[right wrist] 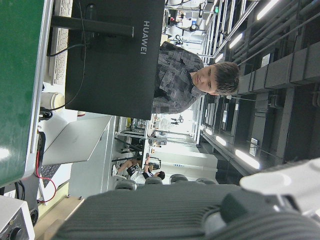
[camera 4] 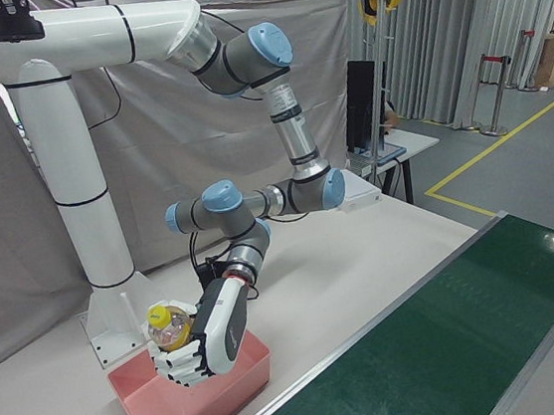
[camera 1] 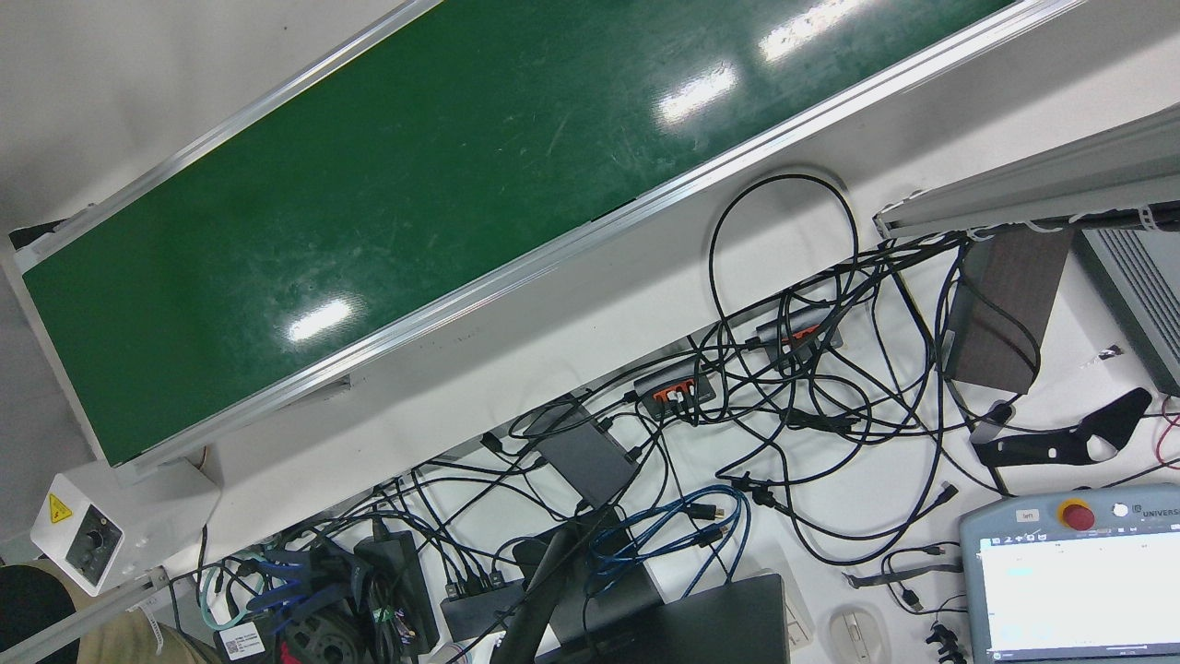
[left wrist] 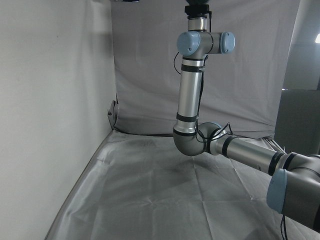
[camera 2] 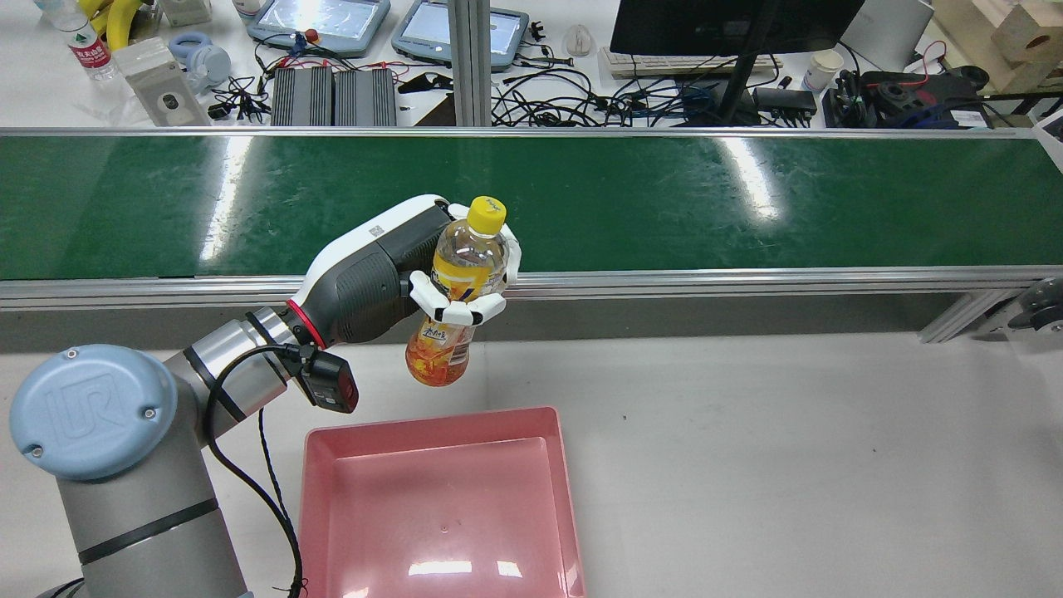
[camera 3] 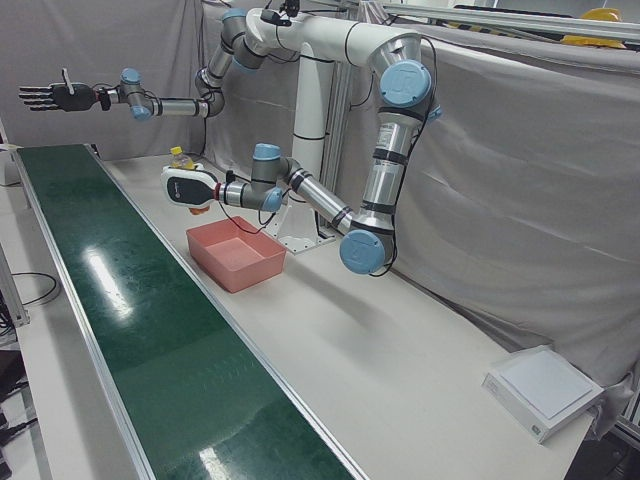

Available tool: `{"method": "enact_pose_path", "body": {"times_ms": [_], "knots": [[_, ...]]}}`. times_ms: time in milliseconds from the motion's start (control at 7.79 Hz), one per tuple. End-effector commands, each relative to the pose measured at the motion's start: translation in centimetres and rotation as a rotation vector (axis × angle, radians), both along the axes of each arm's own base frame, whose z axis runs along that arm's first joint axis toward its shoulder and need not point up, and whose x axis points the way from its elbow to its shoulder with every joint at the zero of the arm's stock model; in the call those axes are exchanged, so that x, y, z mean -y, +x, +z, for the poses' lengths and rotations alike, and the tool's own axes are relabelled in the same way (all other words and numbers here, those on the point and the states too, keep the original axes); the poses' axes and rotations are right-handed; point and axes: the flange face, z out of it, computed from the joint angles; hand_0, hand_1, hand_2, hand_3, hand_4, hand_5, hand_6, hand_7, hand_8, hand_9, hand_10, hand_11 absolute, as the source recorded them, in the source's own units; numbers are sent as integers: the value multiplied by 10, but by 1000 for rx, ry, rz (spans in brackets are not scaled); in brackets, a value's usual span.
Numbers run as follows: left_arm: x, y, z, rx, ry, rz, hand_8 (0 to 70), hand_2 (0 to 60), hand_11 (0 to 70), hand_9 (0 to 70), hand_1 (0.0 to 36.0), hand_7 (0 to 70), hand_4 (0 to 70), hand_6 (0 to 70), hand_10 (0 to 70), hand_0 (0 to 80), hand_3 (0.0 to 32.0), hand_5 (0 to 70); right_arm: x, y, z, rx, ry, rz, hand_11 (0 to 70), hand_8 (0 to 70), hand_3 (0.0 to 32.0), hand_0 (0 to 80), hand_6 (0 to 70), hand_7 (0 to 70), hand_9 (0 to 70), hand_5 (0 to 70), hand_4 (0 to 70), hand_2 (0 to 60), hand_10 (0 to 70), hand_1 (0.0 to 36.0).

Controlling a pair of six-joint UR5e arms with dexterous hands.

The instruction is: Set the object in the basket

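My left hand (camera 2: 374, 274) is shut on a clear bottle (camera 2: 438, 359) of orange drink with a yellow cap. It holds the bottle nearly upright in the air, between the conveyor's near rail and the far rim of the pink basket (camera 2: 432, 419). The basket is empty. In the left-front view the bottle (camera 3: 180, 157) hangs just beyond the basket (camera 3: 235, 258). The right-front view shows white fingers (camera 4: 180, 367) wrapped around the bottle (camera 4: 167, 325). My right hand (camera 3: 45, 96) is raised high over the conveyor's far end, open, fingers spread, holding nothing.
The green conveyor belt (camera 2: 664, 199) runs across in front of the basket with nothing on it. Beyond it lies a desk with cables (camera 1: 784, 397), a monitor (camera 2: 731, 25) and teach pendants. A person shows behind the monitor in the right hand view. A white box (camera 3: 545, 390) sits at the table's end.
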Motion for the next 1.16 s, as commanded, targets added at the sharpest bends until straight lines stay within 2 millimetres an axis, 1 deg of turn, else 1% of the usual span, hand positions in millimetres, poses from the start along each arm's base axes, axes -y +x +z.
{"method": "enact_pose_path", "body": {"times_ms": [0, 128, 257, 385, 514, 642, 771, 899, 1028], "knots": [[-30, -31, 22, 0, 4, 16, 652, 600, 700, 700, 286, 700, 607, 589, 670, 520, 0, 700, 0, 0, 1, 0, -2, 0, 0, 0, 0, 0, 0, 0, 0, 0, 0, 0, 0, 0], [-36, -40, 20, -14, 11, 17, 579, 600, 700, 700, 245, 636, 594, 519, 597, 537, 0, 700, 0, 0, 1, 0, -2, 0, 0, 0, 0, 0, 0, 0, 0, 0, 0, 0, 0, 0], [-39, -43, 17, -23, 17, 19, 500, 600, 700, 656, 218, 550, 570, 429, 517, 528, 0, 652, 0, 0, 1, 0, -2, 0, 0, 0, 0, 0, 0, 0, 0, 0, 0, 0, 0, 0], [-46, -40, 21, -21, 14, 35, 360, 308, 563, 475, 136, 376, 463, 264, 397, 499, 0, 482, 0, 0, 0, 0, 0, 0, 0, 0, 0, 0, 0, 0, 0, 0, 0, 0, 0, 0], [-61, -37, 30, -16, 11, 64, 201, 0, 395, 258, 8, 167, 326, 141, 271, 475, 0, 405, 0, 0, 1, 0, -2, 0, 0, 0, 0, 0, 0, 0, 0, 0, 0, 0, 0, 0], [-63, -40, 35, -16, 11, 66, 140, 0, 289, 169, 0, 87, 274, 99, 201, 459, 0, 357, 0, 0, 1, -1, -2, 0, 0, 0, 0, 0, 0, 0, 0, 0, 0, 0, 0, 0], [-63, -41, 37, -18, 12, 64, 104, 0, 217, 124, 0, 57, 259, 77, 157, 291, 0, 288, 0, 0, 0, 0, 0, 0, 0, 0, 0, 0, 0, 0, 0, 0, 0, 0, 0, 0], [-63, -41, 37, -20, 13, 64, 78, 0, 167, 94, 0, 44, 239, 66, 124, 154, 0, 259, 0, 0, 1, -1, -2, 0, 0, 0, 0, 0, 0, 0, 0, 0, 0, 0, 0, 0], [-64, -39, 36, -24, 15, 67, 57, 0, 137, 72, 0, 36, 223, 58, 102, 145, 0, 223, 0, 0, 0, 0, 0, 0, 0, 0, 0, 0, 0, 0, 0, 0, 0, 0, 0, 0]]}}
